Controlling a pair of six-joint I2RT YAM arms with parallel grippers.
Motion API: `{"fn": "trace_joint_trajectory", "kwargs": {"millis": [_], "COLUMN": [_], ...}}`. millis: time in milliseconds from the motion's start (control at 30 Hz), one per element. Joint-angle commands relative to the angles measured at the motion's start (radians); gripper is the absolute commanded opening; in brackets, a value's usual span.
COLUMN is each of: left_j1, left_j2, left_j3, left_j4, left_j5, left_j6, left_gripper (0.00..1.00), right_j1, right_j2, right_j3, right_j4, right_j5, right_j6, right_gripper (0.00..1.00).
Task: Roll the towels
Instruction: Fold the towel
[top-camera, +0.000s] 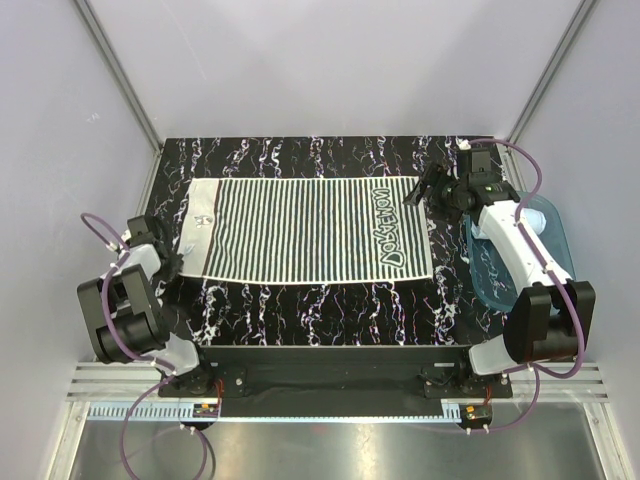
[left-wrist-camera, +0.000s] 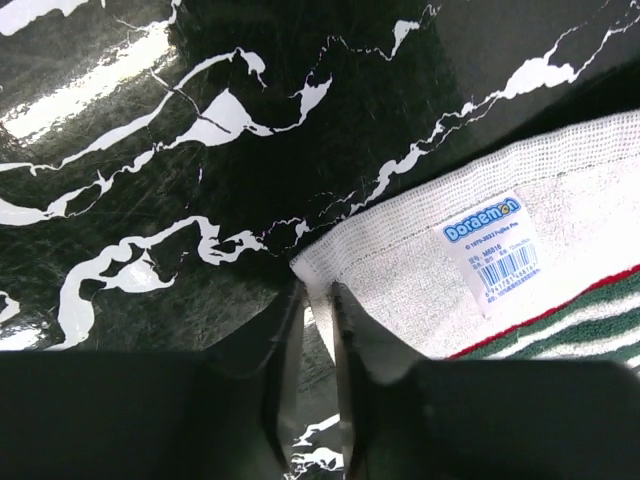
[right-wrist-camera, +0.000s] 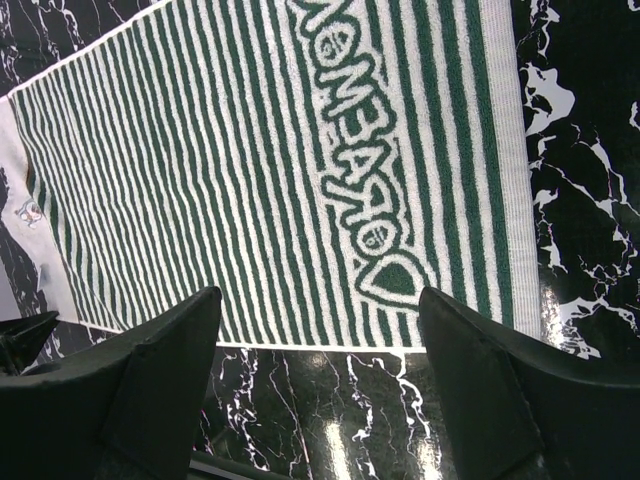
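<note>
Right fingers (right-wrist-camera: 160, 390), flat striped terry towel (right-wrist-camera: 230, 170)

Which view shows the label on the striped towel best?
The left wrist view: the label is close and sharp. The top external view shows only a speck at the striped towel's left end; the right wrist view, a tiny unclear mark.

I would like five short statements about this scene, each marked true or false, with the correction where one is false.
1. The striped towel lies spread flat on the table. True.
2. The right gripper holds the towel's edge. False: it hangs open near the far right corner and grips nothing.
3. The left gripper pinches the towel's near left corner. True.
4. The blue tray stands on the table's left side. False: it is at the right edge, beside the right arm.
5. A barcode label sits near the pinched corner. True.
</note>
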Motion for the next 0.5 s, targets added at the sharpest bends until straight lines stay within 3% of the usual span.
{"fn": "trace_joint_trajectory", "kwargs": {"millis": [0, 167, 467], "left_j1": [-0.010, -0.010, -0.020], "left_j2": [0.027, 0.013, -0.151], "left_j3": [0.011, 0.007, 0.039], "left_j4": [0.030, 0.047, -0.021], "left_j5": [-0.028, -0.014, 0.015], "left_j6": [-0.001, 0.004, 0.022], "left_gripper": [0.17, 0.01, 0.00], "right_j1": [-0.012, -0.012, -0.013], "right_j2": [-0.007, -0.012, -0.027], "right_j3": [-0.017, -0.053, -0.103], "right_j4": [0.030, 0.030, 0.018], "right_j5": [-0.031, -0.025, 0.009], "right_j6": [-0.019, -0.016, -0.009], "right_gripper": [0.86, 0.86, 0.86]}}
